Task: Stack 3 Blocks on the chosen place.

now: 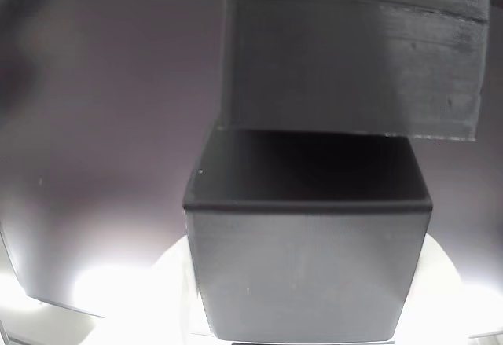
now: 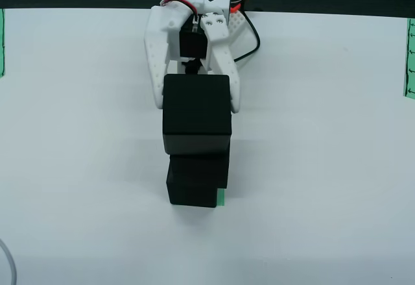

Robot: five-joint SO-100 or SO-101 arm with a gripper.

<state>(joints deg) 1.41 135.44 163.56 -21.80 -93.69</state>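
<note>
The fingers (image 2: 197, 106) clench the top cube (image 2: 197, 114) above stacked cubes (image 2: 194, 181) on the striped patch (image 2: 222, 198). It sits offset; letting go there could tip it or topple the stack.

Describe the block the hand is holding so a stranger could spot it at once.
From above, find the white arm's hand reaching over the white table. Between its fingers is the top block, the largest-looking black cube, above the lower blocks.
</note>
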